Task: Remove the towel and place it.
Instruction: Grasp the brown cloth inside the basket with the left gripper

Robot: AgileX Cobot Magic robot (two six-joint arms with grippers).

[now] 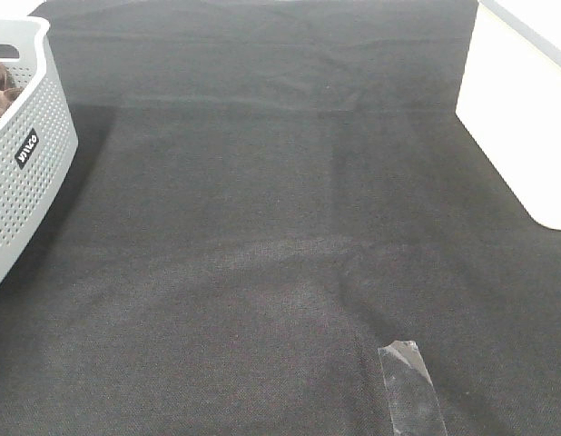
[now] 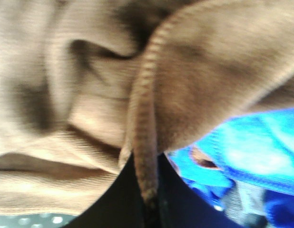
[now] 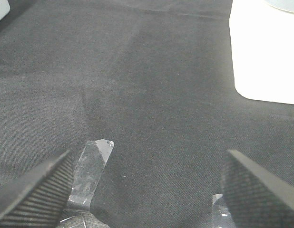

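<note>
- towel [image 2: 90, 118]: brown terry, bunched in folds, stitched hem running down the middle of the left wrist view. It sits in the white perforated basket [image 1: 35, 173] at the far left edge of the table, with only a sliver of brown over the rim in the high view.
- left gripper [image 2: 146, 199]: dark fingers pressed together with the towel hem pinched between them, so it is clamped on the towel. Grabbing the hem makes sense, as it is a firm edge to lift by.
- blue cloth [image 2: 251, 147] lies under and beside the towel in the basket. Risk: it may drag up along with the towel.
- left arm pose: not visible in the high view. The wrist camera is right against the fabric, so the arm is likely reached down into the basket, off frame.
- right gripper [image 3: 147, 190]: fingers wide apart and holding nothing, hovering well above the black table cover [image 1: 262, 182]. It is out of the high view too, well clear of the basket, likely parked so the left has room.
- clear tape strip [image 1: 409, 386] lies on the cover below the right gripper. It could be a placement mark, can't tell.
- white panel [image 1: 516, 118] with a rounded corner is at the right side, purpose unclear.
- stage: grip made, lift-out not yet done, and placing is left to do.
</note>
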